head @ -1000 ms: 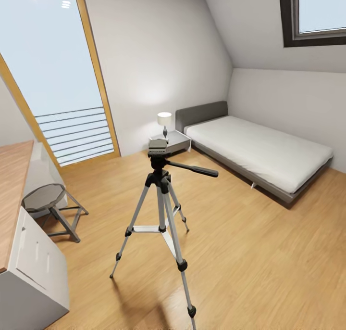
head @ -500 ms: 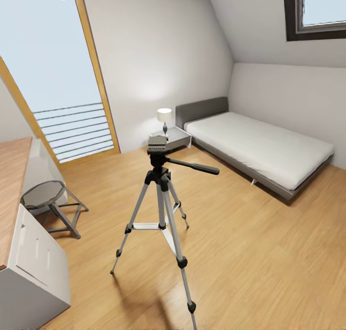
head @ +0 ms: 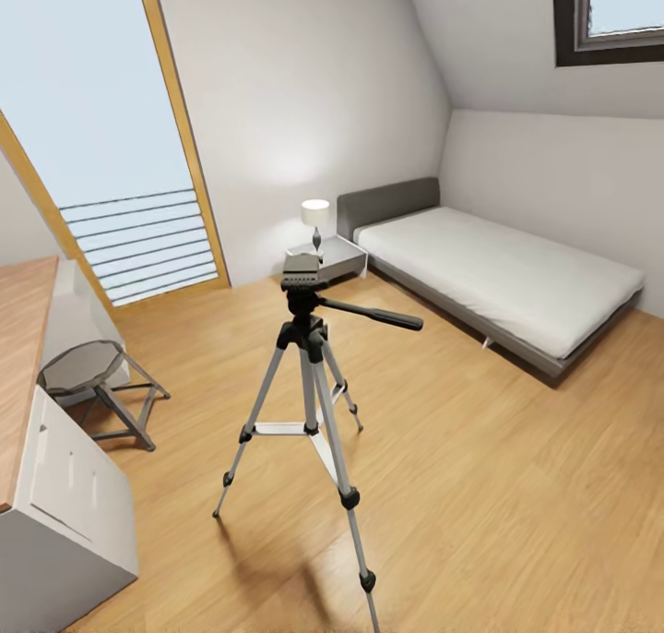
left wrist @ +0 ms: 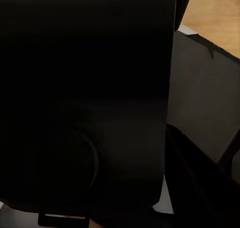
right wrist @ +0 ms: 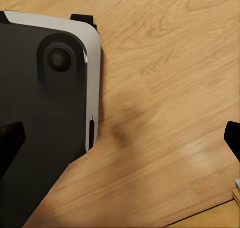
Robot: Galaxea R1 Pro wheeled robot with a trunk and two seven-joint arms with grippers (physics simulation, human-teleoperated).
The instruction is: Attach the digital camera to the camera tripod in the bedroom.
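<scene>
The camera tripod [head: 309, 384] stands upright on the wood floor [head: 516, 485] mid-room, pan handle pointing right. The whole view has shifted slightly since a second ago; the tripod itself keeps its spot. The bed [head: 498, 278] lies far right, a stool [head: 88, 375] left. The right gripper is spread; whether the left one is spread or pressed together cannot be told.

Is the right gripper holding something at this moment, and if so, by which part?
Nothing is held. In the right wrist view, the right gripper's two dark fingertips stand far apart with wood floor between them.
</scene>
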